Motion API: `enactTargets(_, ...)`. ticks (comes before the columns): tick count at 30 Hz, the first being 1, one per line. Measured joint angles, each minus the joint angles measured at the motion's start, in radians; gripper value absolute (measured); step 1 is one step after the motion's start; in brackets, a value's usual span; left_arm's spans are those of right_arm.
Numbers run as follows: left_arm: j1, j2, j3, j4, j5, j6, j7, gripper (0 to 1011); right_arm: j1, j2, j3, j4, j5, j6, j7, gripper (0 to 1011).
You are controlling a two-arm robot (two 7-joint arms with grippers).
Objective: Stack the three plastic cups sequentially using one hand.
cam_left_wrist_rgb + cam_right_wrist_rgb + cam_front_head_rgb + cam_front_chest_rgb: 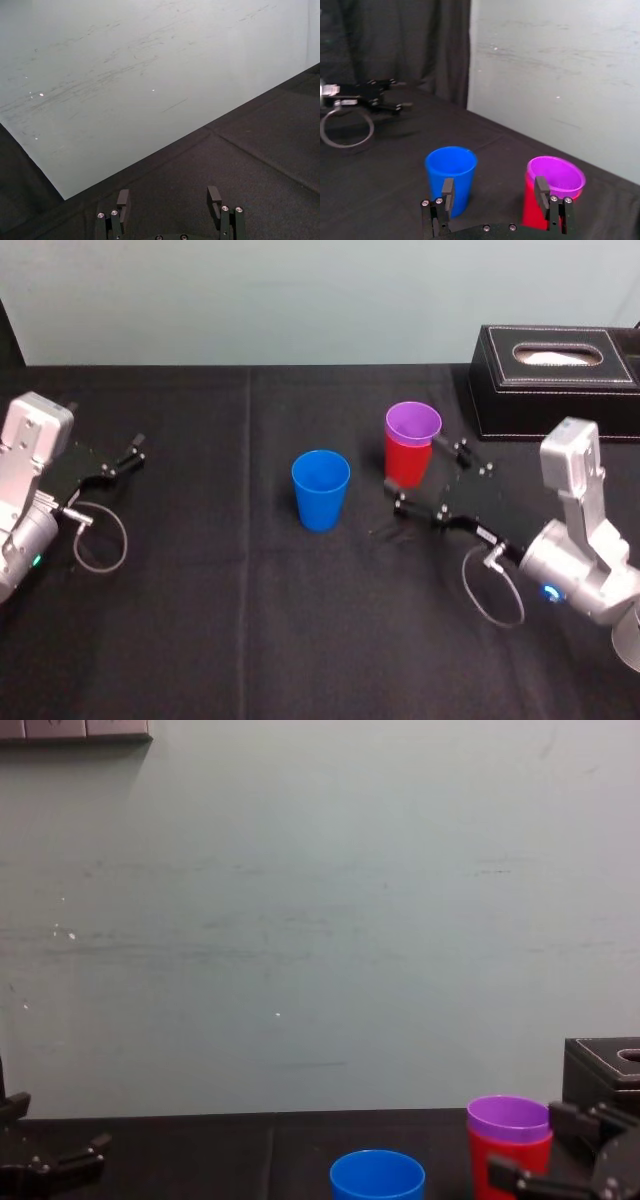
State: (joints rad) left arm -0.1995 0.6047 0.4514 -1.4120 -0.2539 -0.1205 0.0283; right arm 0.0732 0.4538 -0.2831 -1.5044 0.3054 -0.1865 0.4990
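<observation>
The right claw [420, 478] is hovering open by the purple cup [413, 422] nested in the red cup [406, 462]. Centring squarely on the blue cup [320, 490] before closing seems wise. The left claw [130, 453] is idling open.

The table [200, 640] is covered by a black cloth with a straight crease [247, 540] running front to back, left of centre. A blue cup [321, 490] stands upright near the middle. A red cup [406, 462] stands upright near it, to its right and slightly farther back. A black box [555, 385] sits at the far right corner, apart from the cups.
</observation>
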Motion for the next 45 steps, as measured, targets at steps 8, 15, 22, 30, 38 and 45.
enactTargets(8,0.0,0.0,0.0,0.0,0.0,0.0,0.0,1005,-0.017,-0.002,-0.032,0.017,-0.006,-0.024,0.012,1000)
enactTargets(15,0.0,0.0,0.0,0.0,0.0,0.0,0.0,1005,0.004,-0.026,-0.065,0.058,-0.019,-0.023,0.014,1000)
enactTargets(22,0.0,0.0,0.0,0.0,0.0,0.0,0.0,1005,0.047,-0.057,-0.093,0.104,-0.037,-0.014,0.01,1000)
enactTargets(30,0.0,0.0,0.0,0.0,0.0,0.0,0.0,1005,0.094,-0.09,-0.116,0.145,-0.044,0.004,0.008,1000)
enactTargets(38,0.0,0.0,0.0,0.0,0.0,0.0,0.0,1005,0.148,-0.13,-0.143,0.197,-0.055,0.022,-0.001,1000)
enactTargets(45,0.0,0.0,0.0,0.0,0.0,0.0,0.0,1005,0.165,-0.149,-0.153,0.224,-0.057,0.027,-0.007,1000)
